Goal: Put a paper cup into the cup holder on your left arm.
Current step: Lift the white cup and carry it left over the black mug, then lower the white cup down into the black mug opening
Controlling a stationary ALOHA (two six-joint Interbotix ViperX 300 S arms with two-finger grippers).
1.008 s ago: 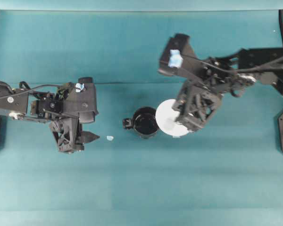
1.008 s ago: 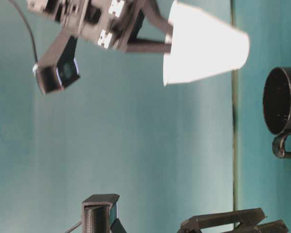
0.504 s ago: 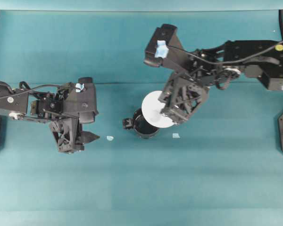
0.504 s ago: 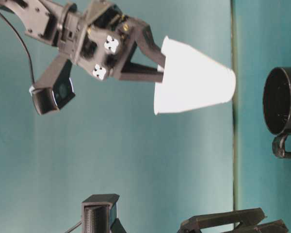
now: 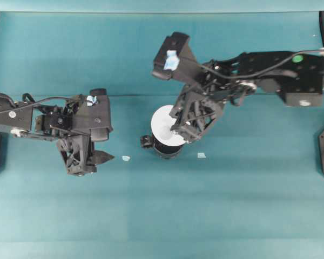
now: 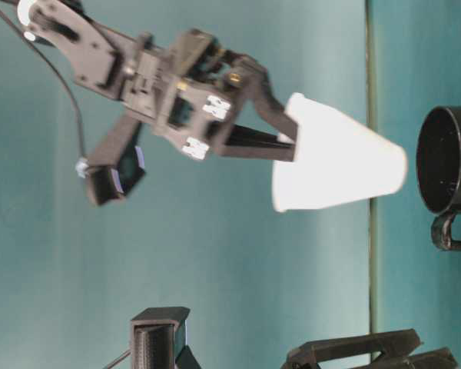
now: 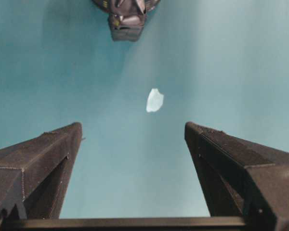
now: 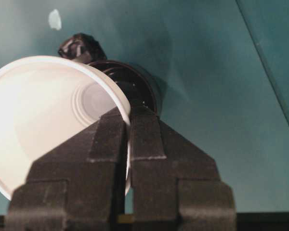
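R claw [image 8: 127, 130] pinches paper cup [image 6: 334, 165] rim; L claw [image 7: 135, 144] spread, empty. Cup above cup holder [image 6: 446, 160], tilted: level it, centre bottom over mouth, lower slowly.

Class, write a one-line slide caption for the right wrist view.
Right gripper pinches the paper cup by its rim, above the black cup holder.

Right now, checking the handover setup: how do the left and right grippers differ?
The left gripper stands wide open with nothing between its fingers, while the right gripper is shut on the wall of the paper cup.
The left one sits low over the bare table beside a small tape scrap; the right one hangs above the cup holder, which rests on the table.
Both are black and point downward.
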